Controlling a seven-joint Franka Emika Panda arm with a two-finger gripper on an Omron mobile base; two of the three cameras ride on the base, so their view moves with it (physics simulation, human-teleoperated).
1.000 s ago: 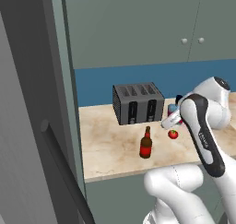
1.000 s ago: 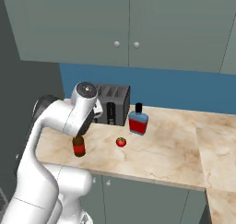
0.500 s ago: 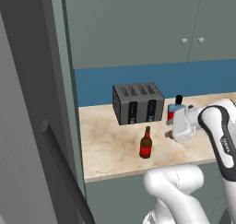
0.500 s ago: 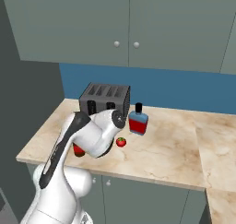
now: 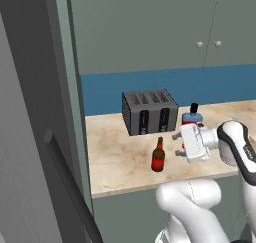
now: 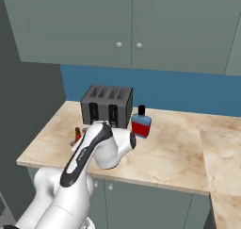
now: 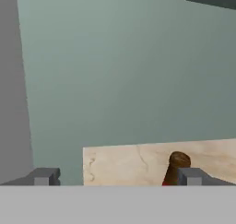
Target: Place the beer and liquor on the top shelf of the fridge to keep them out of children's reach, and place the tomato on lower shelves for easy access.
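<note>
The beer [image 5: 158, 157] stands upright on the marble counter [image 5: 115, 152], in front of the four-slot toaster [image 5: 149, 112] and apart from it. The liquor [image 5: 192, 116] stands upright on the same counter, to the right of the toaster and just beside it; in the right base view the liquor [image 6: 140, 123] is near the toaster's right corner. The tomato is hidden behind the robot's hand; its position cannot be told.

The gripper [image 5: 178, 143] is level with the beer, to its right, pointing toward the bottle. Its fingers are spread wide and hold nothing. In the hand view the beer's neck and top [image 7: 176, 167] rise just inside the right fingertip [image 7: 191, 176], with the left fingertip [image 7: 43, 176] well apart from it.

The fridge [image 5: 35, 137] fills the left of the left base view, with its dark door handle [image 5: 65, 182] in the foreground. Its shelves are not visible, so their contents cannot be told.
</note>
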